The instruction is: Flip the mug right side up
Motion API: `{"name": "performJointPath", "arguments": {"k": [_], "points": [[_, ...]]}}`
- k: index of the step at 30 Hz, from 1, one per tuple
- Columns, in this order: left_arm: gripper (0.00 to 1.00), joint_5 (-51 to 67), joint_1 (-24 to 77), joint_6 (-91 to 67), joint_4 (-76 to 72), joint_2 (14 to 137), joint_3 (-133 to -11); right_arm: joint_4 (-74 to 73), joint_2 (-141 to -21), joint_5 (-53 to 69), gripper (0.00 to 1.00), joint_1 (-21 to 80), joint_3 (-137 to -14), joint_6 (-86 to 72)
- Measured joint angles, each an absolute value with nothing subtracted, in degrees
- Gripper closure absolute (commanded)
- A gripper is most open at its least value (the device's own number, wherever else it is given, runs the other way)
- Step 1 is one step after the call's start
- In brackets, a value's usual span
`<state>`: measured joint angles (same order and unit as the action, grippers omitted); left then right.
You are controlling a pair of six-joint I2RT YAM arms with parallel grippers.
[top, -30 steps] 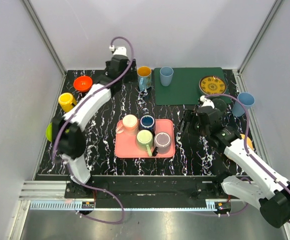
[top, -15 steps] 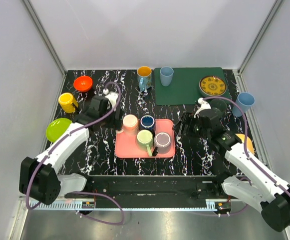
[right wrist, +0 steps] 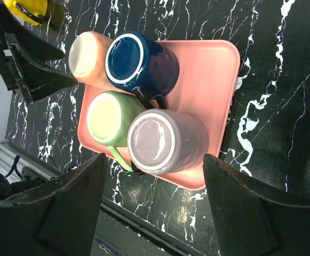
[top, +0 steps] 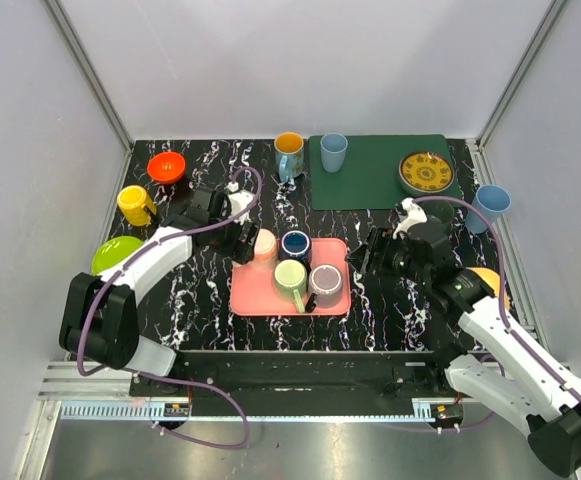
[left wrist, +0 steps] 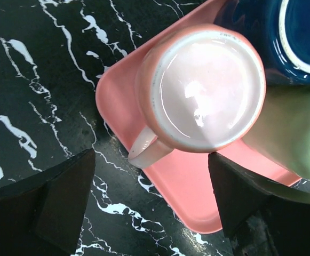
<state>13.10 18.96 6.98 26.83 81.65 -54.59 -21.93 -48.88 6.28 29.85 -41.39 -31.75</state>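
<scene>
Left end effector (left wrist: 150, 160) is spread wide and holding nothing. Its two dark fingers sit either side of the handle of the pink mug (left wrist: 208, 88) without touching it. That mug is bottom-up on the back-left corner of the pink tray (left wrist: 187, 197), glossy base facing the camera, handle sticking out over the tray's left edge.

It's pretty boxed in. The navy mug (left wrist: 299, 37) is pressed against it on the right, and the green mug (left wrist: 304, 133) is right up against its near side. A purple mug (right wrist: 165, 141) sits at the front-right corner of the tray. All three of those show their bases too.

Right end effector (right wrist: 155, 157) is also spread and empty, hanging over the tray's right side.

Further out on the black marble counter (top: 200, 290):
- left side: a yellow mug (top: 134, 204), an orange bowl (top: 166, 166) and a green plate (top: 110, 260)
- back: an orange cup (top: 289, 152) just beside a green mat (top: 370, 185)
- on the mat: a blue cup (top: 333, 152) and a patterned plate (top: 426, 172), pattern too small to read
- right edge: a light blue cup (top: 491, 202)
</scene>
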Motion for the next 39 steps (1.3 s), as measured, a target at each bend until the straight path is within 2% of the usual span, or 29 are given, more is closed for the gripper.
{"name": "performJointPath", "arguments": {"k": [5,9,15,27,28,32,34,39], "points": [[0.17,14.66,18.96,8.49,27.09,84.09,-54.81,-22.17,-47.64,6.28,0.22,29.85,-41.04,-31.73],[0.27,15.59,18.96,9.04,27.03,85.21,-54.83,-22.17,-47.81,6.37,0.22,29.85,-40.97,-31.73],[0.35,16.45,18.96,8.23,27.24,85.95,-54.74,-22.24,-47.9,6.59,0.22,29.85,-40.77,-31.73],[0.61,16.47,22.63,3.51,25.08,79.75,-48.66,-22.15,-48.49,7.22,0.22,29.85,-40.1,-31.92],[0.62,16.4,23.42,3.14,24.93,79.37,-48.27,-22.15,-48.49,7.25,0.23,29.85,-40.07,-31.99],[0.45,16.29,26.33,1.98,24.75,77.78,-47.24,-22.17,-48.49,7.25,0.23,29.85,-40.05,-32.25],[0.4,16.05,27.22,1.54,24.86,76.79,-47.2,-22.22,-48.49,7.25,0.23,29.85,-40.05,-32.36],[0.39,13.56,27.51,1.3,24.84,75.02,-47.2,-22.37,-48.16,7.25,0.23,29.85,-40.05,-32.51]]}}
